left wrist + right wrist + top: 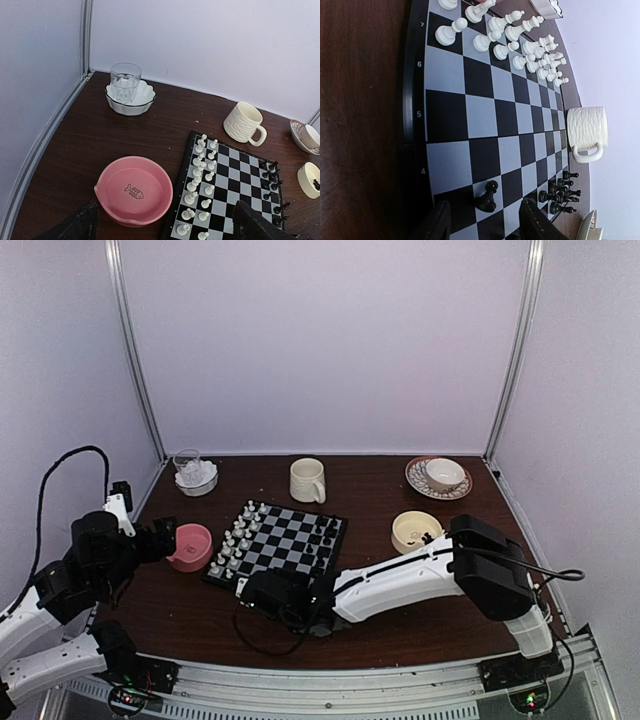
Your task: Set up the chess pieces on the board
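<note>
The board (283,540) lies mid-table. White chess pieces (238,532) stand in two rows along its left side, and black ones (326,533) cluster on the right side. In the right wrist view a black pawn (486,196) stands upright on a pale square near the board's near edge. My right gripper (487,221) is open around it, with a gap between each finger and the pawn. My left gripper (165,227) hangs open above the near rim of an empty pink bowl (134,190), beside the board's left edge.
A glass in a white dish (195,474) stands at the back left. A cream mug (307,480) is behind the board. At the back right is a cup on a saucer (440,476). A cream bowl (416,530) with black pieces sits right of the board.
</note>
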